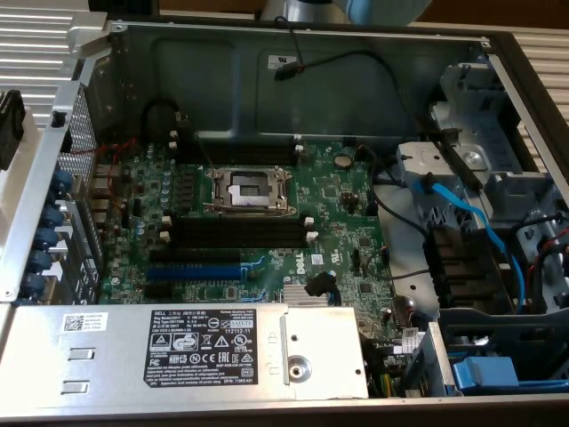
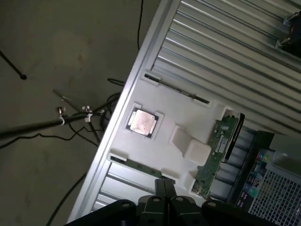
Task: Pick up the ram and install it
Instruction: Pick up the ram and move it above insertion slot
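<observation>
One thin green ram (image 2: 217,153) stick sits in a white moulded tray (image 2: 184,110) with one square metallic processor (image 2: 141,122). Ribbed metal counter (image 2: 225,52) beneath. Fingers (image 2: 160,189) closed together, empty.

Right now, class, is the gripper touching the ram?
Apart. In the wrist view, the shut gripper hangs clear of the ram, high above its near end.
</observation>
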Robot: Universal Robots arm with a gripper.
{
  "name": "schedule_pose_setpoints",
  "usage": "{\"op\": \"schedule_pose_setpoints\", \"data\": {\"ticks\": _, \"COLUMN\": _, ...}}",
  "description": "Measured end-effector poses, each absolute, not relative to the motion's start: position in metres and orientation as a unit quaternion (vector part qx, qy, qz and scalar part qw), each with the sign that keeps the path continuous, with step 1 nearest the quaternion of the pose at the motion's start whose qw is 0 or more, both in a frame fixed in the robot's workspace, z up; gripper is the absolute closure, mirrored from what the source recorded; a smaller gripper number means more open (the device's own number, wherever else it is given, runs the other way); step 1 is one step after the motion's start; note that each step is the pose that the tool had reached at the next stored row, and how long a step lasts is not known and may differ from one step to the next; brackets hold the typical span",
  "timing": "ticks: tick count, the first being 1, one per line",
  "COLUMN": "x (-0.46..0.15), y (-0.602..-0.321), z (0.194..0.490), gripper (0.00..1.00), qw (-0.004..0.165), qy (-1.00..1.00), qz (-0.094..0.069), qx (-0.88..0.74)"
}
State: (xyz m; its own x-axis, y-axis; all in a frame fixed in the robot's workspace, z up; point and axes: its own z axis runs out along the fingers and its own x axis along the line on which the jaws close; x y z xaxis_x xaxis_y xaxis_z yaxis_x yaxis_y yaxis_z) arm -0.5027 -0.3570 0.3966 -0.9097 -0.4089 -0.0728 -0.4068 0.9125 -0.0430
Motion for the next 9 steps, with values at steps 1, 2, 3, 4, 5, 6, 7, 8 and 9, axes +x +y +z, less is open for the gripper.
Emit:
{"op": "schedule_pose_setpoints", "data": {"ticks": 1, "x": -0.5028, "y": -0.3570, "z": 0.3966, "gripper": 0.90, "qw": 0.040, "qy": 0.975, "qz": -0.013, "qx": -0.217}}
{"op": "schedule_pose_setpoints", "data": {"ticks": 2, "x": -0.5028, "y": -0.3570, "z": 0.3966, "gripper": 0.90, "qw": 0.040, "qy": 0.973, "qz": -0.013, "qx": -0.227}}
{"op": "schedule_pose_setpoints", "data": {"ticks": 3, "x": -0.5028, "y": -0.3570, "z": 0.3965, "gripper": 0.90, "qw": 0.040, "qy": 0.971, "qz": -0.012, "qx": -0.235}}
{"op": "schedule_pose_setpoints", "data": {"ticks": 4, "x": -0.5028, "y": -0.3570, "z": 0.3965, "gripper": 0.90, "qw": 0.041, "qy": 0.969, "qz": -0.012, "qx": -0.244}}
{"op": "schedule_pose_setpoints", "data": {"ticks": 5, "x": -0.5028, "y": -0.3570, "z": 0.3964, "gripper": 0.90, "qw": 0.041, "qy": 0.967, "qz": -0.012, "qx": -0.253}}
{"op": "schedule_pose_setpoints", "data": {"ticks": 6, "x": -0.5028, "y": -0.3570, "z": 0.3964, "gripper": 0.90, "qw": 0.041, "qy": 0.964, "qz": -0.011, "qx": -0.262}}
{"op": "schedule_pose_setpoints", "data": {"ticks": 7, "x": -0.5028, "y": -0.3570, "z": 0.3964, "gripper": 0.90, "qw": 0.041, "qy": 0.962, "qz": -0.011, "qx": -0.271}}
{"op": "schedule_pose_setpoints", "data": {"ticks": 8, "x": -0.5029, "y": -0.3570, "z": 0.3964, "gripper": 0.90, "qw": 0.041, "qy": 0.959, "qz": -0.011, "qx": -0.279}}
{"op": "schedule_pose_setpoints", "data": {"ticks": 9, "x": -0.5029, "y": -0.3570, "z": 0.3963, "gripper": 0.90, "qw": 0.041, "qy": 0.957, "qz": -0.010, "qx": -0.288}}
